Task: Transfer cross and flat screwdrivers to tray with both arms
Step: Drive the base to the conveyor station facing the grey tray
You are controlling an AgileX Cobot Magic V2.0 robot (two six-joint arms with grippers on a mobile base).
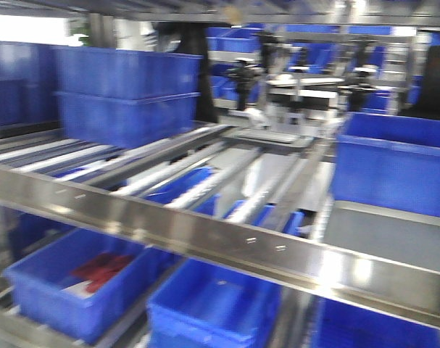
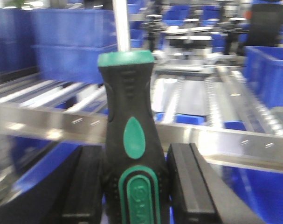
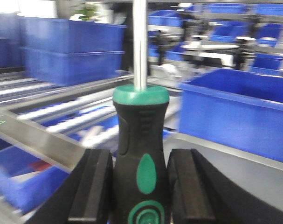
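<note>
Left gripper point(image 2: 136, 184): both black pads point(image 2: 87, 182) are pressed against the black-and-green handle of the first screwdriver point(image 2: 132, 116), which stands upright between them, its pale metal shaft point(image 2: 121, 25) running up out of the wrist view so that the tip type cannot be read. Just beyond this gripper a steel rail point(image 2: 62, 128) crosses. Farther ahead and to its left are stacked blue bins point(image 2: 71, 42), and straight ahead lies a flat grey plate point(image 2: 183, 70), too blurred to identify with certainty. Right gripper point(image 3: 140, 186): the pads point(image 3: 92, 186) likewise pinch the handle of the second screwdriver point(image 3: 141, 135), upright, shaft point(image 3: 140, 42) leaving the top edge. Ahead to its right sits a single blue bin point(image 3: 234, 112) behind a flat grey tray.
</note>
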